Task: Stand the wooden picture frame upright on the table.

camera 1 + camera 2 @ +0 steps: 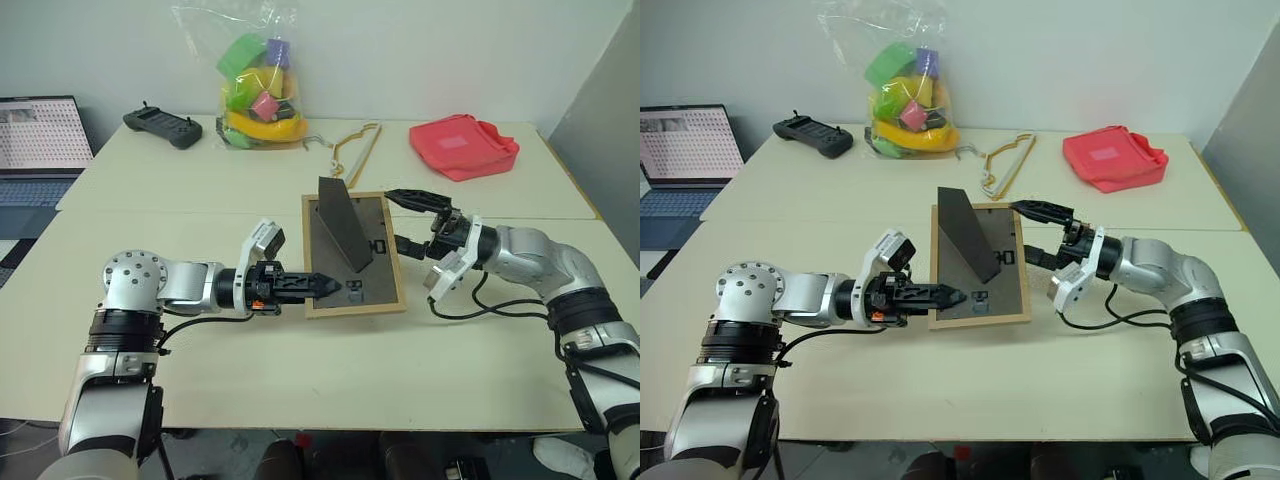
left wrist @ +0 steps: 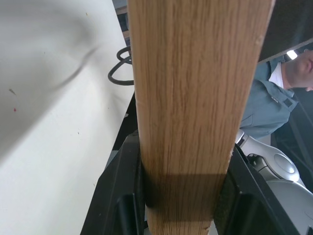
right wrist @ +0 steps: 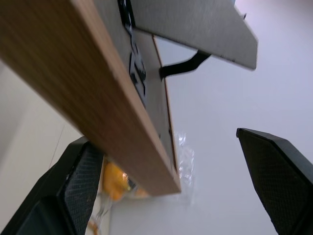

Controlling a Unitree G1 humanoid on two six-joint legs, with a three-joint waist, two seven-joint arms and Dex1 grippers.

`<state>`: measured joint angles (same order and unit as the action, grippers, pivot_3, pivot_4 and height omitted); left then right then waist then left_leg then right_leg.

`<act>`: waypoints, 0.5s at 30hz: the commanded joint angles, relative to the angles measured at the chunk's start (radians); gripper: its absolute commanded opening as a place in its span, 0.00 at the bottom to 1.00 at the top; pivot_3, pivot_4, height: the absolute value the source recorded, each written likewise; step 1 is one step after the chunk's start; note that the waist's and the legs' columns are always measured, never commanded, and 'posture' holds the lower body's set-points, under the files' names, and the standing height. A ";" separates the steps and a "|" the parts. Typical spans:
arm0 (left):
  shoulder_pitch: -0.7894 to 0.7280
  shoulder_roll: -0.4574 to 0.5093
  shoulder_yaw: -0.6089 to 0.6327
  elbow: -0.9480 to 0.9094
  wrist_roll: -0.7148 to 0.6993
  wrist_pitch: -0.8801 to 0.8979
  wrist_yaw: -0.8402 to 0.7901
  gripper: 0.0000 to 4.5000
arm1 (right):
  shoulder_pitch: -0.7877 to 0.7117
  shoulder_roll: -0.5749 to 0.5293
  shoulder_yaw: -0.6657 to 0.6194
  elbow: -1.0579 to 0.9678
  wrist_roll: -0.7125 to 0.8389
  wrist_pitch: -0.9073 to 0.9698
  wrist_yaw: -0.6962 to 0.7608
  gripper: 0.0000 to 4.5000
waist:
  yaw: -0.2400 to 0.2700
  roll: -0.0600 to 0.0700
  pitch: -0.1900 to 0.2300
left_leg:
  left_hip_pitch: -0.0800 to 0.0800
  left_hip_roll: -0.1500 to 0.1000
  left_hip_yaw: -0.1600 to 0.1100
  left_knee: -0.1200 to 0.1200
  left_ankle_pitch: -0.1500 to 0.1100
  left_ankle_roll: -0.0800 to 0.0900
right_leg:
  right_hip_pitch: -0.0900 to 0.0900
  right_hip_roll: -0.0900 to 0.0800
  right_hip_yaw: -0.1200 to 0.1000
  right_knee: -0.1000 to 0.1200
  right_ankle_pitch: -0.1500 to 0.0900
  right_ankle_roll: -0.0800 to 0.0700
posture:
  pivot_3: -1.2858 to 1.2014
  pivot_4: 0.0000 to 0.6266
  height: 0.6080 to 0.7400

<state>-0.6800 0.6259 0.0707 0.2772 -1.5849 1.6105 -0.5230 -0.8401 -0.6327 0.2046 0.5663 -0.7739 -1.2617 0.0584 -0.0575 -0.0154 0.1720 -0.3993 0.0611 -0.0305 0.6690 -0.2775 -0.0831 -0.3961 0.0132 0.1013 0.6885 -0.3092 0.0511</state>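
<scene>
My left pincer (image 1: 322, 286) is clamped on the near-left edge of the wooden picture frame (image 1: 352, 255), back up over the bench (image 1: 330, 370). Right pincer (image 1: 400, 220) gapes wide at its far-right side, empty.

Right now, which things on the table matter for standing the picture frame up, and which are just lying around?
For the job:
- wooden picture frame, back up, stand folded out
- table
- left gripper, shut on the frame's edge
- right gripper, open beside the frame

Lying about:
- red bag
- bag of toys
- wire hanger
- black controller
- laptop
</scene>
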 commanded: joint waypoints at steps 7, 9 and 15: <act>0.038 0.001 -0.010 -0.072 -0.146 -0.009 0.080 0.29 | -0.042 -0.014 0.054 -0.010 -0.094 -0.081 -0.123 0.86 | -0.001 0.000 0.000 | 0.000 -0.001 -0.001 0.008 0.000 0.000 | 0.000 0.000 0.001 0.008 0.000 0.000 | 0.52 0.24 1.00; 0.045 0.005 -0.016 -0.086 -0.162 -0.018 0.089 0.29 | -0.045 -0.020 0.057 -0.014 -0.101 -0.083 -0.133 0.74 | 0.000 0.000 0.000 | 0.000 -0.001 -0.002 0.008 0.000 0.000 | 0.001 0.000 0.000 0.008 0.000 0.000 | 0.52 0.24 1.00; 0.063 0.010 -0.031 -0.116 -0.183 -0.047 0.113 0.29 | -0.045 -0.037 0.061 -0.015 -0.090 -0.092 -0.148 0.41 | -0.001 0.000 0.000 | 0.000 -0.001 -0.002 0.008 0.000 0.000 | 0.001 0.000 0.000 0.008 0.000 0.000 | 0.52 0.24 1.00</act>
<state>-0.6207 0.6257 0.0440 0.1966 -1.7341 1.5799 -0.4162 -0.8547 -0.6526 0.2772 0.5645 -0.8863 -1.3453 -0.0672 -0.0583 -0.0155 0.1720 -0.3991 0.0600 -0.0322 0.6769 -0.2777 -0.0826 -0.3955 0.0136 0.1016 0.6968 -0.3094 0.0507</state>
